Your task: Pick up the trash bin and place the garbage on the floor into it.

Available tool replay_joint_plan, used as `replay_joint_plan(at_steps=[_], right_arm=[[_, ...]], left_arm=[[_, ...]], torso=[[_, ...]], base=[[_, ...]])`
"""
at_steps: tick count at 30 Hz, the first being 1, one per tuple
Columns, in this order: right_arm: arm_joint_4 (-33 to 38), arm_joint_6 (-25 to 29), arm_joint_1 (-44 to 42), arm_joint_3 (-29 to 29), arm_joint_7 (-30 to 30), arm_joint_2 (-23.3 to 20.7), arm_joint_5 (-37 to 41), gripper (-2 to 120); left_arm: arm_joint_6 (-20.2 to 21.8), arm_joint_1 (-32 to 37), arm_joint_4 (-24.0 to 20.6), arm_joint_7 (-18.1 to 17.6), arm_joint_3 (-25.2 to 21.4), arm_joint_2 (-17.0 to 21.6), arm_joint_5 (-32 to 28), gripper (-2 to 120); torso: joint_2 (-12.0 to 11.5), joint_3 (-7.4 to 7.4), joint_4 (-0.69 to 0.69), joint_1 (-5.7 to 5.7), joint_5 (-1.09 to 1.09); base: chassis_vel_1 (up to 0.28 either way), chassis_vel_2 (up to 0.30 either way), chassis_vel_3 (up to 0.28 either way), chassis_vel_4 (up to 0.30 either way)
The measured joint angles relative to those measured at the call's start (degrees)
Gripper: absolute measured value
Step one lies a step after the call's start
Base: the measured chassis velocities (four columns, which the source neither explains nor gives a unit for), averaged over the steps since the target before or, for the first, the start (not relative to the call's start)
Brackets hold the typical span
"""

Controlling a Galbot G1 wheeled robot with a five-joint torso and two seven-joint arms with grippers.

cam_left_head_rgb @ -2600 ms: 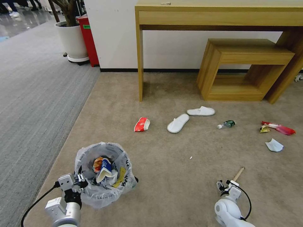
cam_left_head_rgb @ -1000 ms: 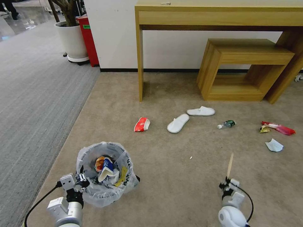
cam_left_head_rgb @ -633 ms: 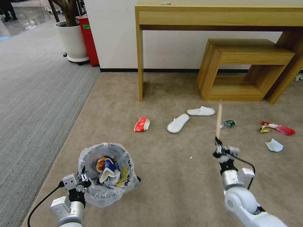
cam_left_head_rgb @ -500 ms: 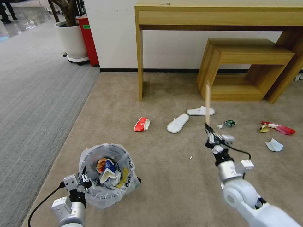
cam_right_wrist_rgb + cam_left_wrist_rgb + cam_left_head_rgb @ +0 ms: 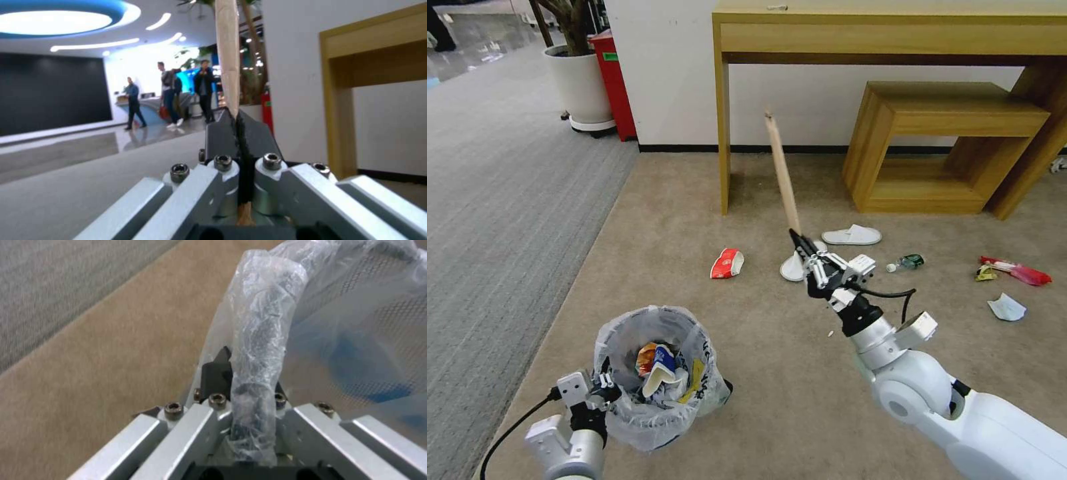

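The trash bin (image 5: 627, 413), black under a crinkled clear liner, hangs low at the lower left with cups and wrappers inside. My left gripper (image 5: 602, 389) is shut on its rim (image 5: 258, 350). My right gripper (image 5: 799, 243) is raised over the carpet, shut on a wooden stick (image 5: 782, 172) that points up and away; the stick (image 5: 228, 53) rises from between the fingers (image 5: 220, 140). On the beige floor (image 5: 774, 387) lie a crushed red-white cup (image 5: 727, 263), two white slippers (image 5: 851, 235), a small bottle (image 5: 906, 263), red and yellow wrappers (image 5: 1014, 270) and white paper (image 5: 1006, 307).
A wooden desk (image 5: 887, 33) and a low wooden stool (image 5: 947, 143) stand against the far wall. A potted plant (image 5: 579, 83) and a red box (image 5: 614, 83) sit at the far left beside grey striped carpet (image 5: 500, 213).
My right gripper closed on the wooden stick on the floor, lifted it and swung it up and leftward. The left gripper has kept its hold on the bin, which shifted slightly.
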Motion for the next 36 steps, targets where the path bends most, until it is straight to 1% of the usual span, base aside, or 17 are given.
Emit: replay_joint_plan(at_steps=[1, 4, 6, 13, 14, 15, 16, 17, 18, 20, 21, 24, 25, 27, 28, 31, 36], right_arm=[[-0.2, 0.6, 0.2, -0.9, -0.7, -0.4, -0.2, 0], [-0.4, 1.2, 0.5, -1.8, -1.4, -0.8, -0.4, 0], [-1.2, 2.3, 1.8, -4.3, -2.9, -1.5, -0.7, 0], [-2.6, 3.6, 6.6, -10.7, -4.0, -1.6, -1.9, 0], [-2.7, 3.7, 7.9, -12.3, -4.1, -1.4, -2.0, 0], [-3.1, 3.9, 11.1, -15.9, -4.1, -0.7, -2.1, 0], [-3.1, 3.9, 11.1, -15.9, -4.1, -0.7, -2.1, 0], [-4.3, 4.5, 15.2, -21.0, -4.1, 1.0, -2.1, 0], [-5.7, 5.3, 18.9, -25.3, -4.3, 2.6, -1.9, 0], [-7.4, 5.9, 22.6, -30.2, -5.0, 4.5, -1.8, 0], [-7.4, 5.9, 22.6, -30.2, -5.0, 4.5, -1.8, 0], [-9.7, 6.9, 25.6, -35.2, -7.0, 6.1, -2.4, 0], [-9.7, 6.9, 25.6, -35.2, -7.0, 6.1, -2.4, 0], [-11.4, 7.9, 26.4, -38.0, -8.9, 6.5, -3.6, 0], [-11.4, 7.9, 26.4, -38.0, -8.9, 6.5, -3.6, 0], [-13.2, 8.8, 26.3, -41.1, -10.6, 6.7, -5.4, 0], [-14.8, 9.2, 25.3, -42.2, -11.1, 7.2, -6.9, 0]], left_arm=[[1.4, 0.1, -0.8, -1.1, -0.1, 0.6, -1.7, 1], [2.2, 0.2, -1.3, -1.8, -0.1, 1.2, -3.2, 1], [3.5, 0.4, -2.1, -2.9, 0.0, 2.6, -5.6, 1], [4.1, 0.9, -3.0, -3.3, 0.6, 3.4, -6.3, 1], [4.1, 1.0, -3.2, -3.3, 0.7, 3.4, -6.3, 1], [4.2, 1.2, -3.6, -3.3, 0.8, 3.3, -6.3, 1], [4.2, 1.2, -3.6, -3.3, 0.8, 3.3, -6.3, 1], [4.1, 1.9, -4.1, -3.1, 0.6, 2.8, -5.9, 1], [4.0, 2.6, -4.6, -3.0, 0.3, 2.2, -5.4, 1], [3.8, 3.0, -5.3, -3.0, 0.1, 1.6, -5.0, 1], [3.8, 3.0, -5.3, -3.0, 0.1, 1.6, -5.0, 1], [3.7, 3.3, -5.6, -2.8, 0.1, 1.3, -4.8, 1], [3.7, 3.3, -5.6, -2.8, 0.1, 1.3, -4.8, 1], [3.4, 3.5, -5.6, -2.6, 0.1, 1.3, -4.6, 1], [3.4, 3.5, -5.6, -2.6, 0.1, 1.3, -4.6, 1], [3.2, 3.3, -5.7, -2.5, -0.1, 1.2, -4.6, 1], [3.1, 3.1, -5.8, -2.5, -0.1, 1.2, -4.7, 1]], torso=[[0.0, 0.0, 0.0, 0.0, 0.0], [0.0, 0.0, 0.01, 0.0, 0.0], [0.0, 0.0, 0.0, 0.0, -0.01], [0.0, 0.0, 0.01, 0.0, -0.01], [0.0, 0.0, 0.0, 0.0, -0.01], [0.0, 0.0, 0.01, 0.0, 0.0], [0.0, 0.0, 0.01, 0.0, 0.0], [0.0, 0.0, -0.01, 0.0, -0.02], [0.0, 0.0, 0.02, 0.0, 0.0], [0.0, 0.0, 0.04, 0.0, 0.0], [0.0, 0.0, 0.04, 0.0, 0.0], [0.0, 0.0, 0.02, 0.0, -0.01], [0.0, 0.0, 0.02, 0.0, -0.01], [0.0, 0.0, 0.01, 0.0, -0.01], [0.0, 0.0, 0.01, 0.0, -0.01], [0.0, 0.0, 0.01, 0.0, -0.01], [0.0, 0.0, 0.0, 0.0, 0.0]], base=[[0.0, 0.0, 0.0, 0.0], [0.0, 0.0, 0.0, 0.0], [0.0, 0.0, 0.0, 0.0], [0.0, 0.0, 0.0, 0.0], [0.0, 0.0, 0.0, 0.0], [0.0, 0.0, 0.0, 0.0], [0.0, 0.0, 0.0, 0.0], [0.0, 0.0, 0.0, 0.0], [0.0, 0.0, 0.0, 0.0], [0.0, 0.0, 0.0, 0.0], [0.0, 0.0, 0.0, 0.0], [0.0, 0.0, 0.0, 0.0], [0.0, 0.0, 0.0, 0.0], [0.0, 0.0, 0.0, 0.0], [0.0, 0.0, 0.0, 0.0], [0.0, 0.0, 0.0, 0.0], [0.0, 0.0, 0.0, 0.0]])
